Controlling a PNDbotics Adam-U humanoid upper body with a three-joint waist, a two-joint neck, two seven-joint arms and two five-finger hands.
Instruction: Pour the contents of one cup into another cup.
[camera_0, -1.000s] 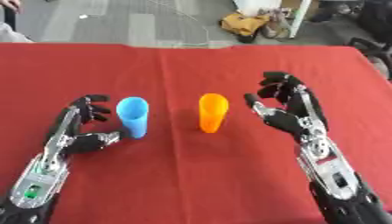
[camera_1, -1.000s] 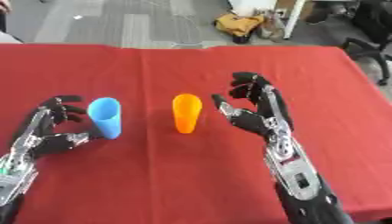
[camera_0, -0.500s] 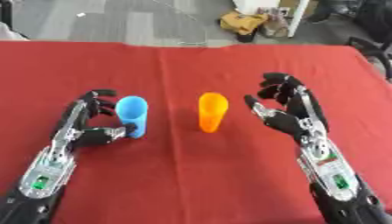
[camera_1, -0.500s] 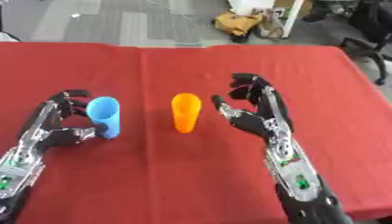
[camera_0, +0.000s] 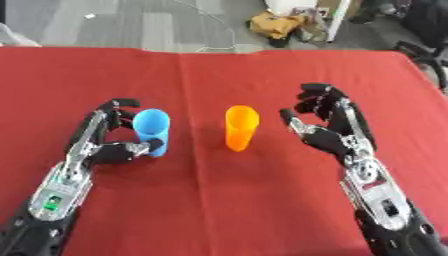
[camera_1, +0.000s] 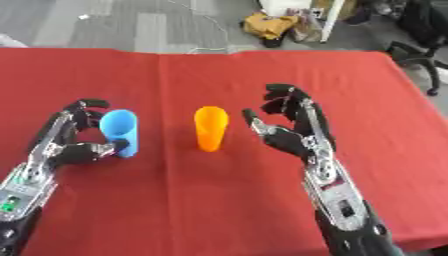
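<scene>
The blue cup (camera_0: 152, 125) is standing upright on the red desk (camera_0: 219, 200), left of centre, and the left hand (camera_0: 103, 145) is closing around it: its fingers (camera_0: 121, 103) are curling round the far side of the cup while the thumb is lying against the near side at the base. Just to the right, the orange cup (camera_0: 241, 127) is standing upright near the middle of the desk, apart from the blue one and untouched by either hand. Further right, the right hand (camera_0: 328, 132) is hovering near the orange cup with its palm turned toward it, fingers spread apart and half bent, holding nothing; a clear gap is showing between its thumb and the cup. Beyond the far edge of the desk, a yellow-brown bag (camera_0: 274, 23) is sitting on the grey floor.
</scene>
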